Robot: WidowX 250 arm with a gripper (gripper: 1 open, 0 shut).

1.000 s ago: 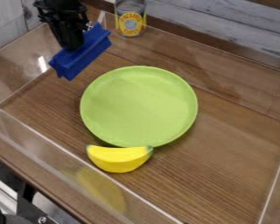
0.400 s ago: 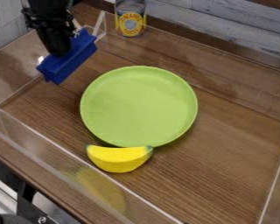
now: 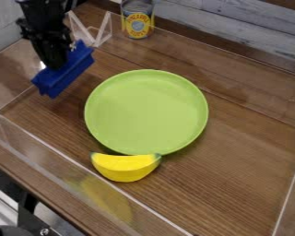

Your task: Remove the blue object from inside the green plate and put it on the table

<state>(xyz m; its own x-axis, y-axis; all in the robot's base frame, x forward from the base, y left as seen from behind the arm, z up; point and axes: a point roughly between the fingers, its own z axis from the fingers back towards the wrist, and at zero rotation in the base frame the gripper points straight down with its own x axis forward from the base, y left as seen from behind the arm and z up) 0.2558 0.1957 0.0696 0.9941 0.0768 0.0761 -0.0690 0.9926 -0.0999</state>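
Observation:
The blue object (image 3: 63,73), a long royal-blue block, hangs at the upper left, outside the green plate (image 3: 147,112) and low over the table (image 3: 236,166). My black gripper (image 3: 52,51) comes straight down onto the block's middle and is shut on it. I cannot tell whether the block's lower end touches the wood. Nothing lies in the lime-green plate, which sits in the middle of the table.
A yellow banana-shaped toy (image 3: 125,166) lies against the plate's near rim. A small can (image 3: 137,20) stands at the back. Clear acrylic walls (image 3: 21,129) border the tabletop on the left and front.
The gripper has carried the blue object down and to the left, away from the plate's edge and closer to the tabletop. Plate and banana toy have not moved.

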